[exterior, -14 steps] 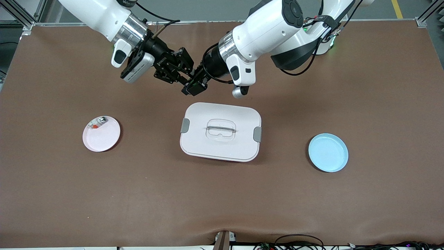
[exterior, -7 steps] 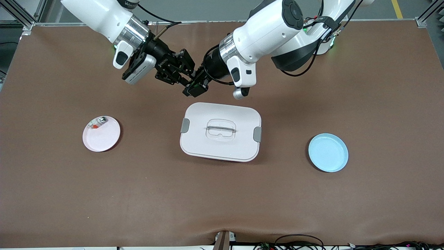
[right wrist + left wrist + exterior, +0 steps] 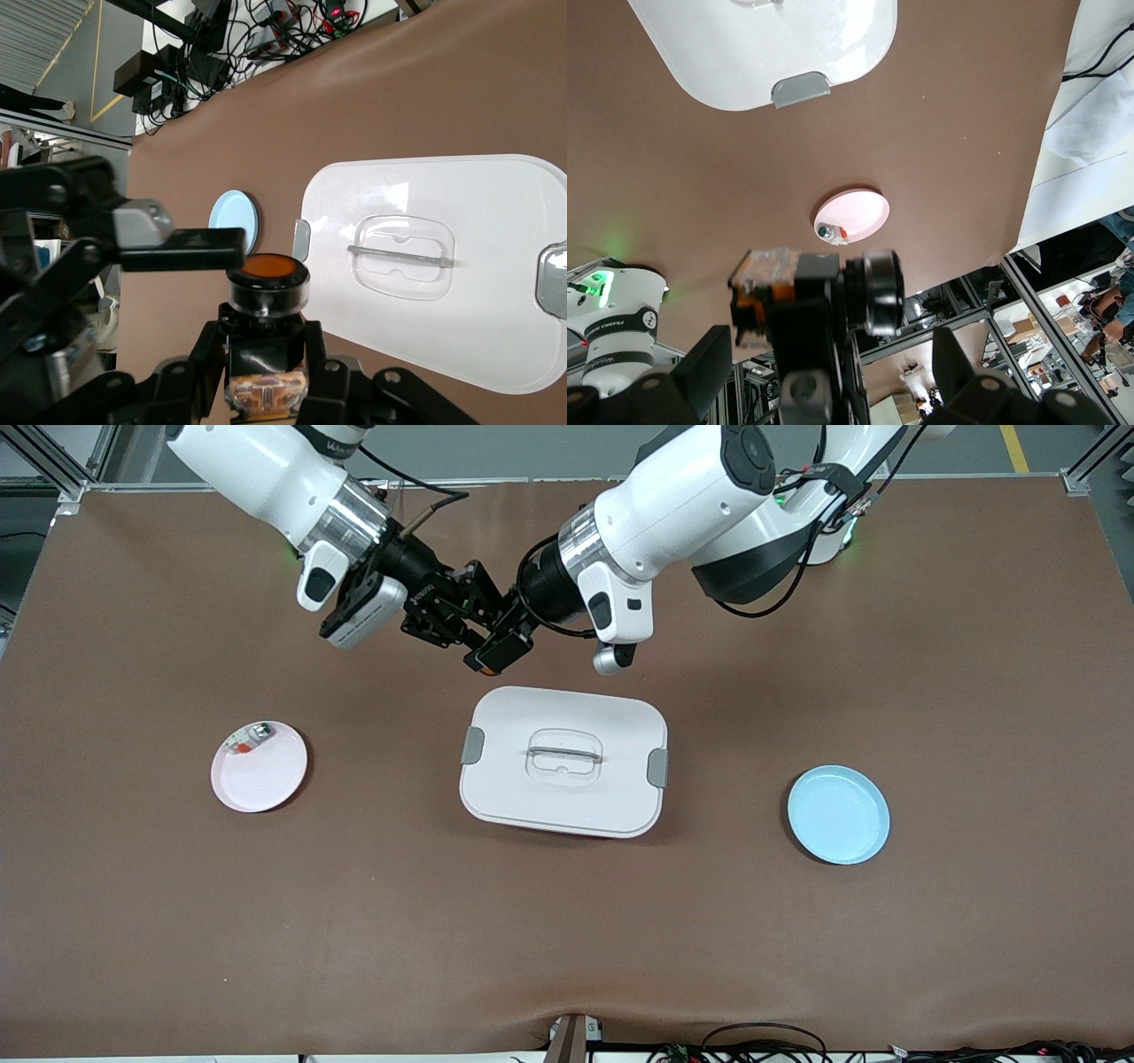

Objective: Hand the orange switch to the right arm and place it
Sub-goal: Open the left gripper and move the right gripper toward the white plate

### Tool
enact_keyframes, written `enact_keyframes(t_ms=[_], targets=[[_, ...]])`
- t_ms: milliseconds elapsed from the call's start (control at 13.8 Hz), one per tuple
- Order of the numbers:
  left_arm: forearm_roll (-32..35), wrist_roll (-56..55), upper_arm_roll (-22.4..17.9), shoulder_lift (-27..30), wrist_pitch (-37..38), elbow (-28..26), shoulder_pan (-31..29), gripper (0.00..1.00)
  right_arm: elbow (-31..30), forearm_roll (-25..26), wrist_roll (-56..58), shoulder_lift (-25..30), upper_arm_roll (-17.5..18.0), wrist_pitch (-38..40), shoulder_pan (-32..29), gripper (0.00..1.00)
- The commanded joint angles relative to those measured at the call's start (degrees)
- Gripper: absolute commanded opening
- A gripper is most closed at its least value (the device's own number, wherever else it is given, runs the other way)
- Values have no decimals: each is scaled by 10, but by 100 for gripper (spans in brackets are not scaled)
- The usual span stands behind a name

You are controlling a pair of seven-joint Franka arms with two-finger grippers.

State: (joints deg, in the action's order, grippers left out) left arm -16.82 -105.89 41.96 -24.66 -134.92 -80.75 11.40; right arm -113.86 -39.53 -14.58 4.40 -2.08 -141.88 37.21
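The right gripper (image 3: 472,640) was clamped on the orange switch (image 3: 489,657), holding it in the air over bare table just above the white box's (image 3: 563,762) edge that lies farthest from the front camera. In the right wrist view the switch (image 3: 266,288) sat upright between its fingers. The left gripper (image 3: 501,638) met it there with its fingers spread wide on either side of the switch (image 3: 766,288), not gripping. A pink plate (image 3: 260,767) and a blue plate (image 3: 838,815) flanked the box.
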Motion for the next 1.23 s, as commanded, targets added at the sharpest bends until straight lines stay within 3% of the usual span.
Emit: enact_keyframes(t_ms=[0,290,508,653,1160], targets=[[-1,-9,1,8,-6,-2,-1,100,8,3,-5,-4,0,-1,1,0],[-1,-6,0,27,17,-3,-19,100,10,75,103,-7,-6,41,-15,0],[-8,9,4,48,82,-2,-62,100,9,103,220,-4,-6,117,-52,0],[-9,46,7,59,139,-1,-87,100,9,146,324,-3,-6,162,-89,0],[-9,296,7,111,370,-1,-193,100,-2,166,843,-10,-7,270,-313,0]])
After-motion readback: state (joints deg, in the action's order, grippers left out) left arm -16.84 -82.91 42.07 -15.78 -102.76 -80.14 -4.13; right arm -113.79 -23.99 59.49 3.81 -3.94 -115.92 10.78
